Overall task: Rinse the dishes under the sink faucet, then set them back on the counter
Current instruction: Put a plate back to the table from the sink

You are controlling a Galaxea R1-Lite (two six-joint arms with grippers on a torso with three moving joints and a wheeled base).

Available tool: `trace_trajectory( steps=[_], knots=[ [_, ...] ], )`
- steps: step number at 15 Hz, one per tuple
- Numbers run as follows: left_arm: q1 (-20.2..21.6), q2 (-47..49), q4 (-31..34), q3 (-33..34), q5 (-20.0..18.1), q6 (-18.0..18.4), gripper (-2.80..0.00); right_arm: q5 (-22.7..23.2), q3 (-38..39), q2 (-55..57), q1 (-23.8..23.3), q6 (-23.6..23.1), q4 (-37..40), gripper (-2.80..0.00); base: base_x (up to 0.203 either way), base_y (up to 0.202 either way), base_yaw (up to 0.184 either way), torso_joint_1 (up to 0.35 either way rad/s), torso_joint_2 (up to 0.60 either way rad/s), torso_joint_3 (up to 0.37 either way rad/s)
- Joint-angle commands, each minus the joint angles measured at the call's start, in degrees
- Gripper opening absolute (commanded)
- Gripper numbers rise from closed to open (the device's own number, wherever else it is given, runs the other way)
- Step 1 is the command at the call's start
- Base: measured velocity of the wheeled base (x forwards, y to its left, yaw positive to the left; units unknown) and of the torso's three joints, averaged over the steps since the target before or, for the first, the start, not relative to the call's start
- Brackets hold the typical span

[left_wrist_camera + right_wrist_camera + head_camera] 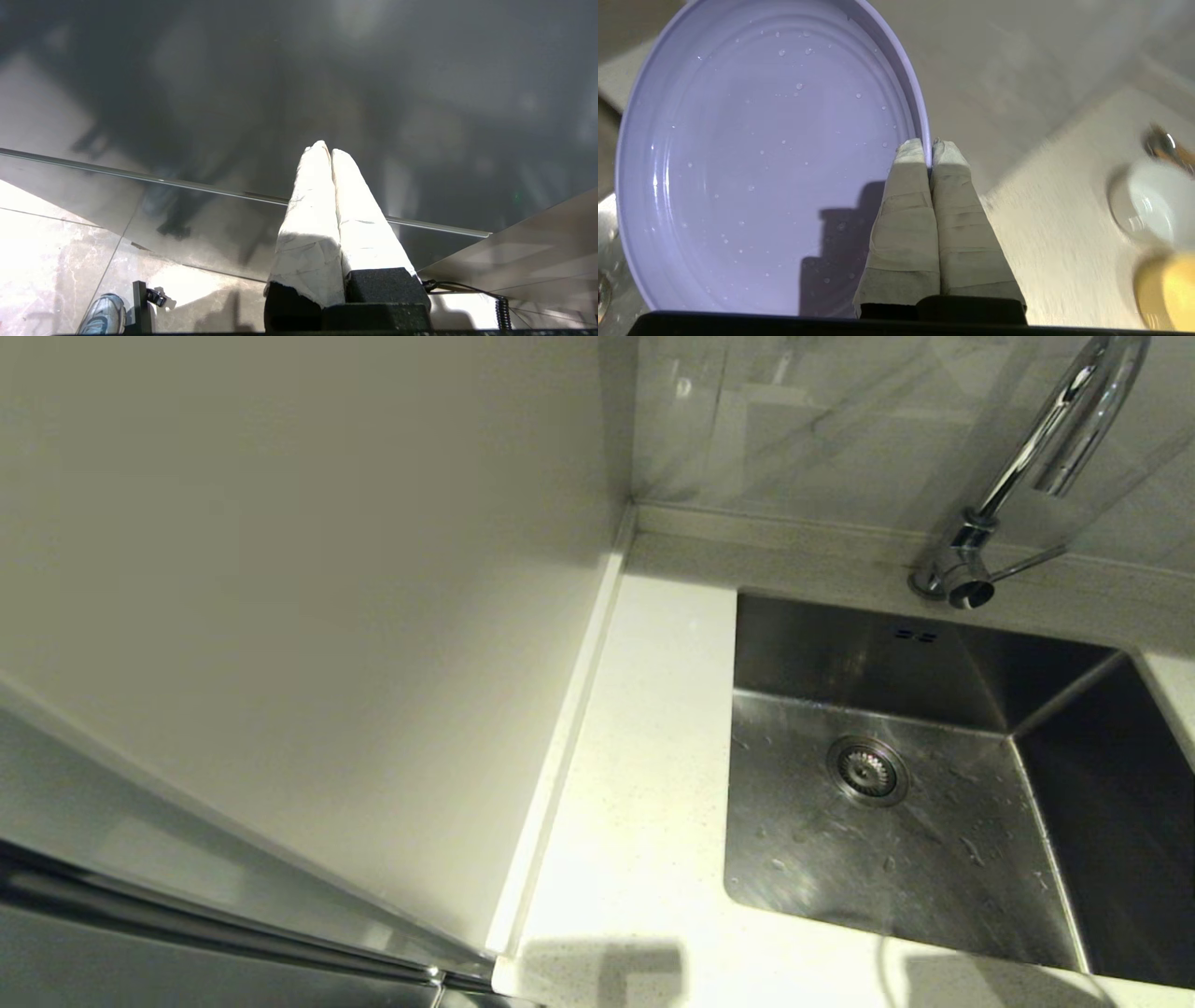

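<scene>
White speckled counter (pixel 1064 242) lies beneath the right gripper (pixel 930 148), whose taped fingers are pinched together on the rim of the wet lilac plate (pixel 761 163), held tilted and off the counter. Apart, the left gripper (pixel 326 150) hangs with fingers pressed together, empty.
</scene>
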Motion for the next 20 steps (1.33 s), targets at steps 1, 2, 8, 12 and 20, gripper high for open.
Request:
trace_trajectory(
  steps=[1,2,8,12,20],
  knots=[
    [0.0,0.0,0.0,0.2,0.0,0.0,-2.8,0.3,-0.9,0.1,-5.1,-0.3,3.8,-2.8,0.0,0.0,0.0,0.0,0.0,0.0],
    [0.0,0.0,0.0,0.2,0.0,0.0,-2.8,0.3,-1.0,0.4,-7.6,-0.4,5.1,-2.8,0.0,0.0,0.0,0.0,0.0,0.0],
    [0.0,0.0,0.0,0.2,0.0,0.0,-2.8,0.2,0.0,4.3,-17.6,-6.8,18.2,-2.8,0.0,0.0,0.0,0.0,0.0,0.0],
    [-0.1,0.0,0.0,0.2,0.0,0.0,-2.8,-3.5,1.8,9.6,-19.2,-16.0,30.8,-2.8,0.0,0.0,0.0,0.0,0.0,0.0],
    [-0.1,0.0,0.0,0.2,0.0,0.0,-2.8,-3.7,3.0,22.6,-19.3,-21.8,27.8,-2.8,0.0,0.0,0.0,0.0,0.0,0.0]
  ],
)
